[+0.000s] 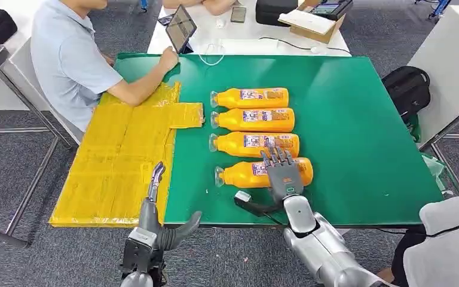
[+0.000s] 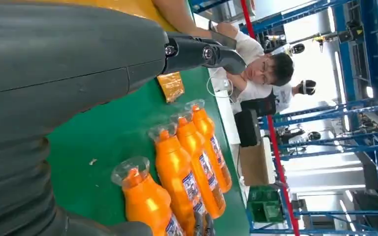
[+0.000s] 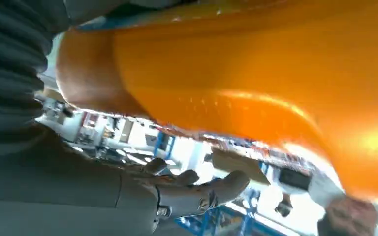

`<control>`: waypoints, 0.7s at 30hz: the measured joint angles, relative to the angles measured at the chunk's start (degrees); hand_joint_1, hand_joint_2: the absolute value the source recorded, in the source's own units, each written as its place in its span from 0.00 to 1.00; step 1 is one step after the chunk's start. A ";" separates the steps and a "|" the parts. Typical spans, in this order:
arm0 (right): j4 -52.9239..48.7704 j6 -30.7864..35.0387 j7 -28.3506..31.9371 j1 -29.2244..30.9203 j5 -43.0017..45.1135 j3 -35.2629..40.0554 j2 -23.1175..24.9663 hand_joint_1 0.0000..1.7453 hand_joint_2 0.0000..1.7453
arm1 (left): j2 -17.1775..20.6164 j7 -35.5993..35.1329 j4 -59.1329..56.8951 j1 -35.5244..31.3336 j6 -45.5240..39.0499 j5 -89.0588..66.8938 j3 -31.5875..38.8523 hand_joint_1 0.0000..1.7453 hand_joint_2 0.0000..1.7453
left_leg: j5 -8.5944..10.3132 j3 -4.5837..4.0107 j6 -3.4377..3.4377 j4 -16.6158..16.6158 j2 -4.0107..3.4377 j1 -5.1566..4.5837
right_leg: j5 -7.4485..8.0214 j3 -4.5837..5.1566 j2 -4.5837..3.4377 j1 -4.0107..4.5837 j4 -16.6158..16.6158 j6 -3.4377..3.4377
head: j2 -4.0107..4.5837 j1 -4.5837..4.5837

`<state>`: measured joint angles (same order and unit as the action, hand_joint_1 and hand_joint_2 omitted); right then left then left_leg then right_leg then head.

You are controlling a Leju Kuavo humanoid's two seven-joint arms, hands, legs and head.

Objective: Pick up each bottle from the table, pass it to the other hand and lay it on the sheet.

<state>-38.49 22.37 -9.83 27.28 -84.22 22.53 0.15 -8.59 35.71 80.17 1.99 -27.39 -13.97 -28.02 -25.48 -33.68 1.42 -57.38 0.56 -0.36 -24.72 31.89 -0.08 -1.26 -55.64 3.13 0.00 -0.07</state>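
Right hand (image 1: 284,173) is laid flat over the nearest bottle (image 1: 248,174), near its bottom end. Its fingers (image 1: 278,158) are spread wide over the top and reach toward the next bottle; they aren't wrapped round yet, so I judge it holds nothing. Right wrist view shows the orange side very close to the palm, thumb out to one side.

Left hand (image 1: 155,179) waits raised at the front edge of the worktop (image 1: 358,119), by the edge of the yellow sheet (image 1: 119,161). Its fingers point up & a bit apart, holding nothing.

Four bottles lie in a row on the green top, caps toward the sheet, with only small gaps between them. None is on the sheet yet, so the job is just starting.

To do this step well, I think the hand should curl fingers & thumb round the fat middle of the nearest bottle, squeeze firm, then lift straight up. A round bottle can roll, so press down first. Fingertips are close to the 2nd bottle (image 1: 257,143), so they could bump it.

Other stuff: a person in a light blue shirt (image 1: 66,54) sits at the far left corner, w/ an arm (image 1: 146,84) resting on the far end of the sheet. That arm may get in the way, so lay the bottle on the near part. A black backpack (image 1: 407,89) sits on the floor to the right.
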 measured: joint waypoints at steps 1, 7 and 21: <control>-0.02 -1.40 -0.54 0.30 0.28 0.04 -0.13 0.96 1.00 | 0.00 -0.22 0.24 0.01 0.20 -0.37 0.02 0.00 1.00 | 0.00 0.05 0.00 0.00 0.01 0.00 | 0.00 -0.03 0.00 0.00 0.01 0.00 | 0.00 0.00; 0.22 -4.95 -0.90 0.72 3.56 -0.04 -2.25 1.00 1.00 | 0.07 -0.83 1.25 0.48 0.83 -1.55 0.22 0.00 1.00 | 0.04 0.10 0.06 0.00 0.06 -0.08 | 0.03 -0.13 0.01 -0.08 0.02 0.05 | 0.00 0.00; 7.56 1.99 5.74 1.54 10.21 -3.67 -4.79 1.00 1.00 | 0.15 -0.35 0.94 -0.02 2.19 0.26 0.48 0.00 1.00 | 0.02 0.33 0.08 -0.01 0.08 -0.09 | 0.03 -0.30 0.02 -0.09 0.09 0.06 | 0.00 0.02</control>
<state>-30.93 24.36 -4.09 28.81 -74.01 18.86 -4.63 -8.44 35.36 81.11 1.97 -25.20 -13.71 -27.54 -25.46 -33.34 1.50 -57.38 0.64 -0.45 -24.69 31.59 -0.06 -1.35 -55.55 3.19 0.00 -0.04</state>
